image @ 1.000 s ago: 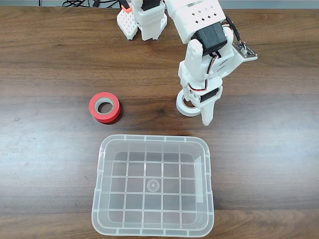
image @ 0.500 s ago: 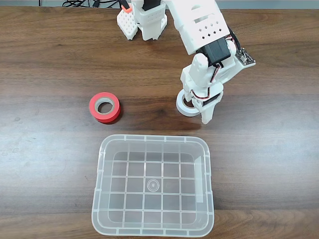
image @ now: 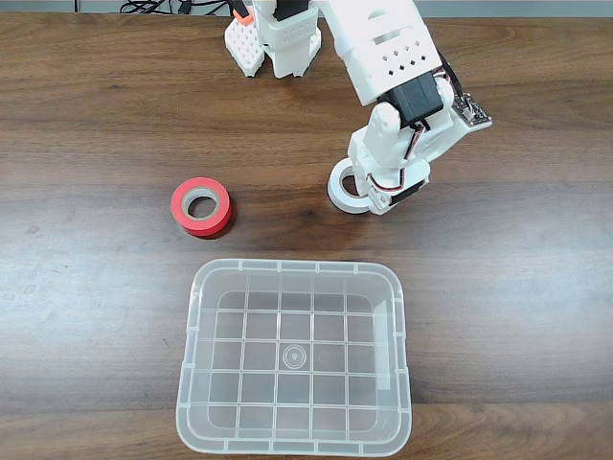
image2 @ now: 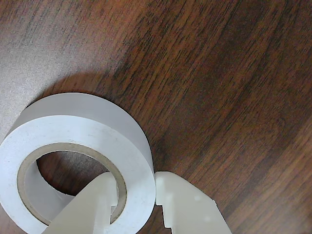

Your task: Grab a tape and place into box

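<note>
On the dark wooden table (image: 96, 125), at about one o'clock from the middle of the fixed view, we see the tape (image: 345, 190), a small white roll with a hollow core, lying flat under the tip of the white arm (image: 383, 53). Our gripper (image: 369, 198) is down at the roll's four o'clock side. From the wrist view we can tell more: the gripper (image2: 135, 192) has one finger inside the core and the other just outside the white wall, so the jaws are pinching the ring's wall between them, with both pads touching it. The tape (image2: 73, 131) fills the seven o'clock part of that view and rests on the wood, its brown inner liner visible. At six o'clock in the fixed view sits the box (image: 194, 316), a clear plastic bin with rounded corners and a grid bottom, near the tape but apart from it. At nine o'clock from the tape, well apart, lies a red-orange roll (image: 202, 207) with a grey core. The arm's base (image: 273, 38) stands at twelve o'clock, at the table's far edge.
</note>
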